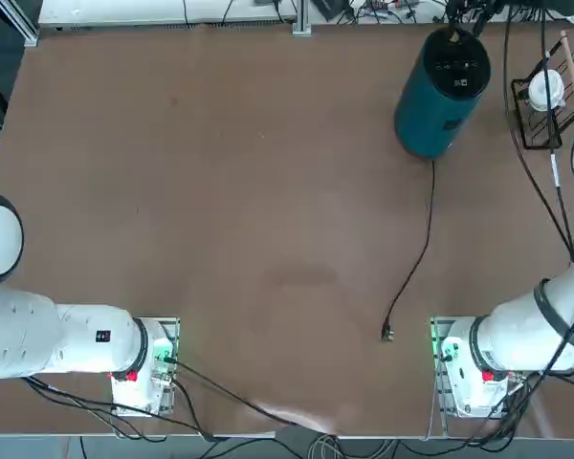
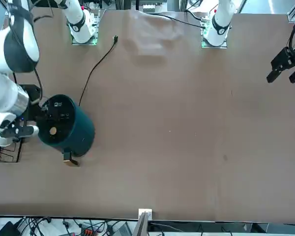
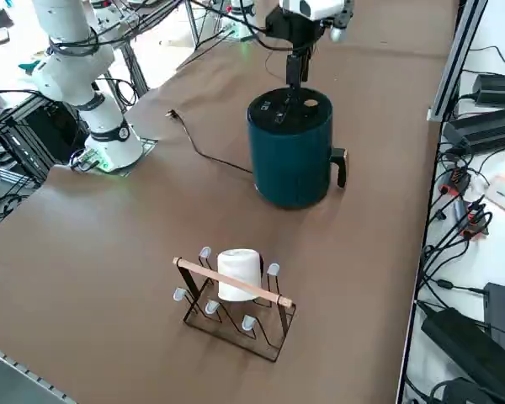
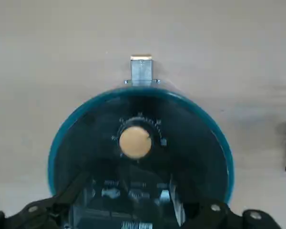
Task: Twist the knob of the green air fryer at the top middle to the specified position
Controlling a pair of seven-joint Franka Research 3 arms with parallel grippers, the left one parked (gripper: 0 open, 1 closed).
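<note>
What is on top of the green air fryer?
The air fryer has a black panel with the tan knob and white marks. The right gripper hangs above it, covering part of the panel.

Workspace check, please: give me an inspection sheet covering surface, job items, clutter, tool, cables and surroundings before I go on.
Surface: brown table, mostly bare.
Job's things: green air fryer upright near the table's far edge, handle pointing away from the robot; tan knob on its black top panel, untouched.
Clutter: black wire rack holding a white item, beside the fryer.
Tool: right tool poised above the fryer's top, not on the knob; fully open.
Cables: fryer's power cord lies on the table, its plug free.
Surroundings: cables and power bricks beyond the table edge.
</note>
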